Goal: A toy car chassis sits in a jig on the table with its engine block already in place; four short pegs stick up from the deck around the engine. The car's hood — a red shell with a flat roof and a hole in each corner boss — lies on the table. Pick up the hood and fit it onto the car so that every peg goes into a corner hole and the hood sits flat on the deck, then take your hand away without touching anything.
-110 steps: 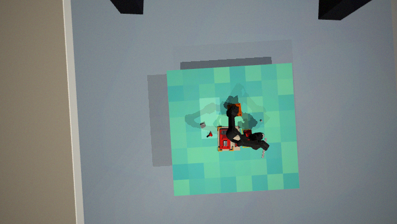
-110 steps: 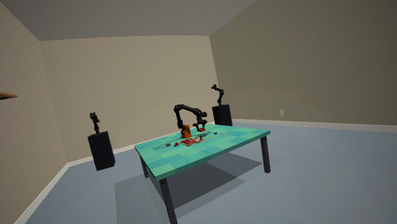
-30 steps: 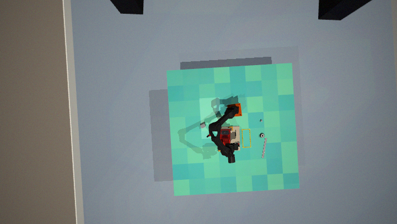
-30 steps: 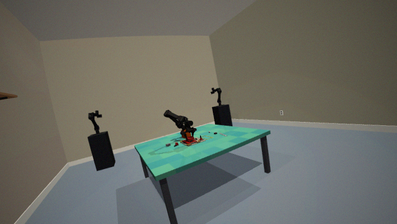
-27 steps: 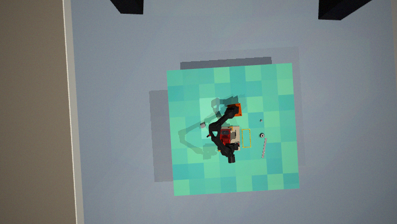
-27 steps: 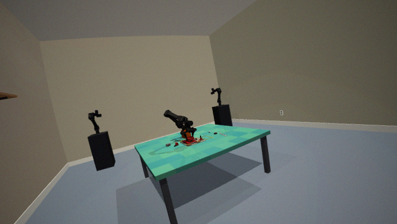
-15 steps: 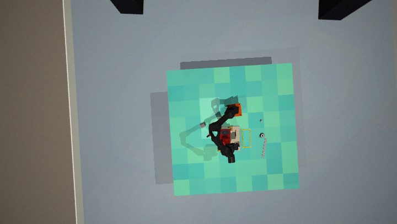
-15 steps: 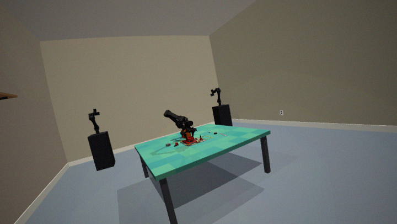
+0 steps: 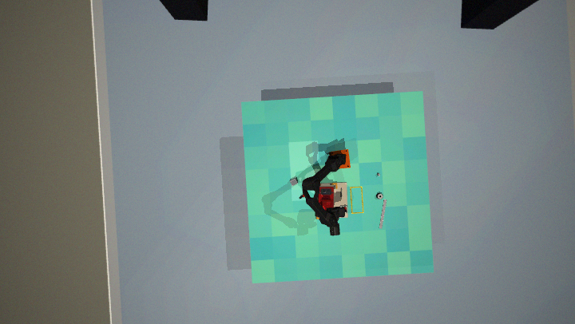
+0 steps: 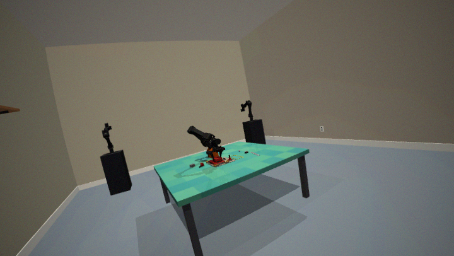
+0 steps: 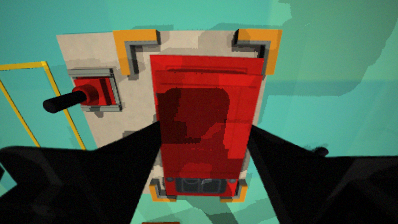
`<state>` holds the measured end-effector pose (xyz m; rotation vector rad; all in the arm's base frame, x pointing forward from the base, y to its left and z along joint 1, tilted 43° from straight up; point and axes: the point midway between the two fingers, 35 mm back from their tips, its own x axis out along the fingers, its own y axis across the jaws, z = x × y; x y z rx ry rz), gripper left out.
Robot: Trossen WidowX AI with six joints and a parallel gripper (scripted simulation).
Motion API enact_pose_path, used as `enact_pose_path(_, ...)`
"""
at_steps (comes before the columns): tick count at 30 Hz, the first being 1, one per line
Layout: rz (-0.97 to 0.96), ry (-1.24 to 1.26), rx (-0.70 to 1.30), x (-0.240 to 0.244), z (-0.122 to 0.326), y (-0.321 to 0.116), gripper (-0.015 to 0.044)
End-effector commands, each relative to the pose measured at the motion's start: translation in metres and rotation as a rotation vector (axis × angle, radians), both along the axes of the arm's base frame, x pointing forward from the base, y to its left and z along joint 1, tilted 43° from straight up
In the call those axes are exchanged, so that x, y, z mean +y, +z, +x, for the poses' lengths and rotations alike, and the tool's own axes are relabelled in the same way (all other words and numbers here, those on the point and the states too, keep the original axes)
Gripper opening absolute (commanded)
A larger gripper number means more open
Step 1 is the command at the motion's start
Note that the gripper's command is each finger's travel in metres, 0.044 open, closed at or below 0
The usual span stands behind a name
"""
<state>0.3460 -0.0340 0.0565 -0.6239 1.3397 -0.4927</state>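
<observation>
My gripper [image 11: 204, 126] is shut on the red hood [image 11: 200, 115], one black finger against each long side. It holds the hood, roof up, over the red chassis [image 11: 230, 188]. Chassis shows past the hood's far and near edges in the wrist view. Part of the grey engine block shows beyond the near edge, with small round spots beside it that may be pegs. The chassis lies in the jig [image 11: 137, 85] [image 9: 341, 189], inside its orange corners. The hood hides the rest of the engine; whether the hood touches the deck cannot be told.
A red block with a black lever [image 11: 70, 100] stands on the jig plate's side. Beyond is a yellow outline [image 9: 350, 201]. Around lie a grey block [image 9: 294, 180] [image 10: 192, 165], a small red and black part [image 10: 202, 164], a wheel [image 9: 378, 195] and a thin bar [image 9: 382, 214].
</observation>
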Motion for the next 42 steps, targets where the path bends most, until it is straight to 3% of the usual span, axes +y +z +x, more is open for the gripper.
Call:
enact_pose_path(1, -0.007, 0.003, 0.008, -0.0018, -0.0011, -0.0021, 0.0)
enact_pose_path(42, -0.007, 0.007, 0.005, 0.0005, -0.001, 0.0009, 0.0)
